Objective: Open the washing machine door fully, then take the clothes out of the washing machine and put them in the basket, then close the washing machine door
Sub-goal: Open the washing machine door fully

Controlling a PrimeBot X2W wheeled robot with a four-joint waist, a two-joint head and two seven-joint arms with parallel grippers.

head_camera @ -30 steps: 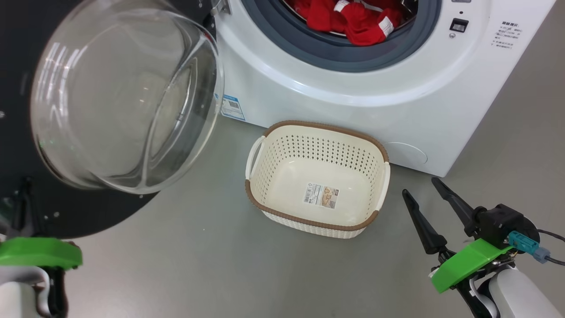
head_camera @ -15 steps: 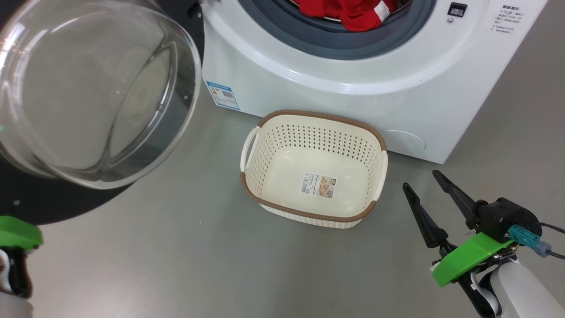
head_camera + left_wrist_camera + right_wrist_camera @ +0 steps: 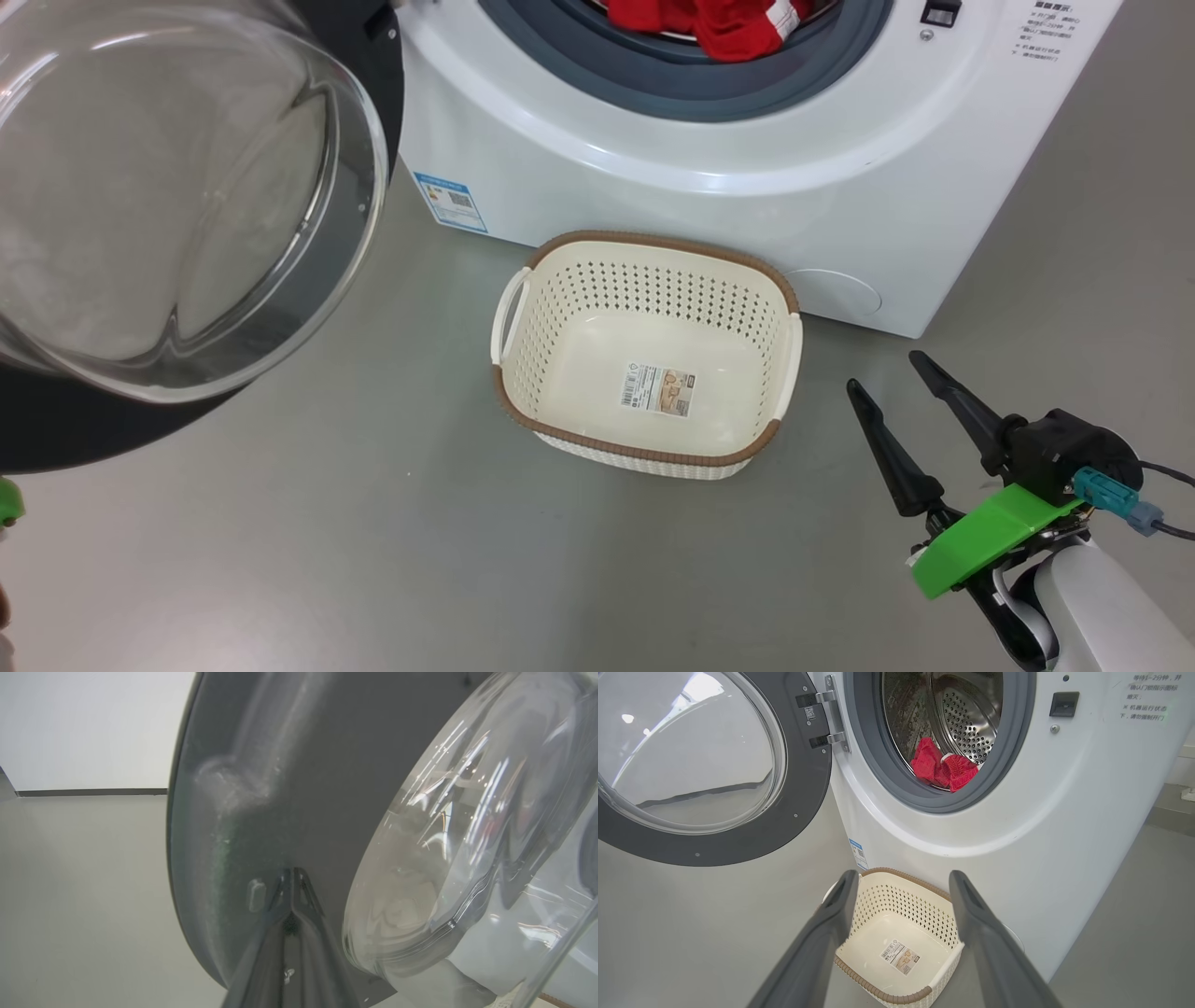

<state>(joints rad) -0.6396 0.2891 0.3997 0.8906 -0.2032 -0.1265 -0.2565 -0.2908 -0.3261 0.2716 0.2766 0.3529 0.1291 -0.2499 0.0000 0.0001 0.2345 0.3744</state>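
Note:
The washing machine (image 3: pixel 653 177) (image 3: pixel 1064 812) stands with its mouth uncovered, and red clothes (image 3: pixel 728 23) (image 3: pixel 943 767) lie in the steel drum. The washing machine door (image 3: pixel 168 187) (image 3: pixel 691 756) (image 3: pixel 261 765) is swung out to the left, its glass bowl facing me. My left gripper (image 3: pixel 292 877) is shut, its tips against the door's dark inner rim. The cream basket (image 3: pixel 644 455) (image 3: pixel 906 900) sits empty on the floor before the machine. To the basket's right, low over the floor, my right gripper (image 3: pixel 882 371) (image 3: pixel 903 875) is open and holds nothing.
Grey floor (image 3: pixel 373 541) surrounds the basket. A blue label (image 3: pixel 451 201) sits on the machine's lower left front and a round cover (image 3: pixel 836 291) at its lower right. A white wall (image 3: pixel 84 728) stands behind the door. A cable (image 3: pixel 1167 532) trails from my right wrist.
The head camera has shifted, sliding the picture left and up. Beyond that, the door has swung further left, and my left wrist's green part has almost left the picture. The right gripper holds still.

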